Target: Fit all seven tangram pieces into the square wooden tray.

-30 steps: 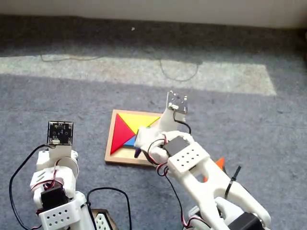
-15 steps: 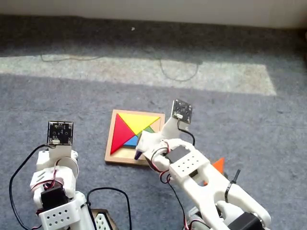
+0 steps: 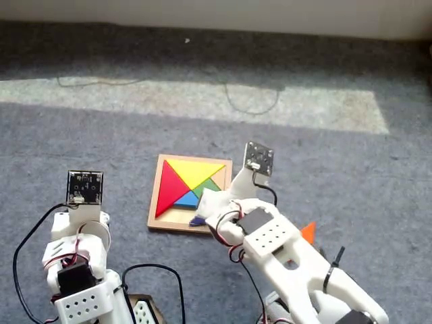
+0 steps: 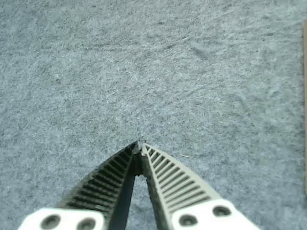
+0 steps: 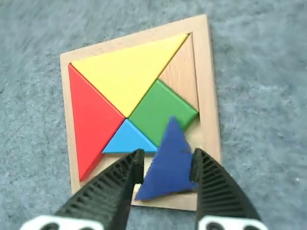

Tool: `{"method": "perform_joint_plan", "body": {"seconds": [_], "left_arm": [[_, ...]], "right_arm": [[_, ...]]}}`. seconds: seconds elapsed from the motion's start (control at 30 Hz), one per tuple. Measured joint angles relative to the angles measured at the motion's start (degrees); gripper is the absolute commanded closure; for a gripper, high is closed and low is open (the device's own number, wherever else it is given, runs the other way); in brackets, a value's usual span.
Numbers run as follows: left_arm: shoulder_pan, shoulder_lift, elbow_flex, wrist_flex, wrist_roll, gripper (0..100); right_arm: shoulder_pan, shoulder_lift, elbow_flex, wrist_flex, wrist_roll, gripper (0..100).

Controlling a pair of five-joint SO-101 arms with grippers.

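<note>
Over the last second the right arm has drawn back toward its base, uncovering more of the square wooden tray (image 5: 209, 96), while the left arm has not shifted. The right gripper (image 5: 167, 165) is open around one dark blue triangle (image 5: 170, 139), tilted over the tray's corner near the arm, its tip overlapping the green square (image 5: 163, 110) in the wrist view. Five pieces lie seated in the one tray: a yellow triangle (image 5: 129, 72), a red triangle (image 5: 91, 122), the green square, a light blue triangle (image 5: 128, 142) and a plain wood-coloured triangle. One orange piece (image 3: 308, 232) lies on the grey carpet (image 4: 144, 57) beside the right arm. The left gripper (image 4: 139, 146) hangs over bare carpet, fingers together.
</note>
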Motion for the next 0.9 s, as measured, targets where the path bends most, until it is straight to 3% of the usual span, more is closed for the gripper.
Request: {"method": "perform_joint_plan", "body": {"seconds": [0.23,0.43,0.9], "left_arm": [[0.0,0.0,0.0,0.0,0.0,99],[0.0,0.0,0.0,0.0,0.0,99],[0.0,0.0,0.0,0.0,0.0,99]], "right_arm": [[0.2,-11.5,0.0,3.4,8.8,97.3],[0.2,-11.3,0.0,-3.0,15.9,99.5],[0.2,2.0,0.0,-2.1,17.1,99.5]]}}
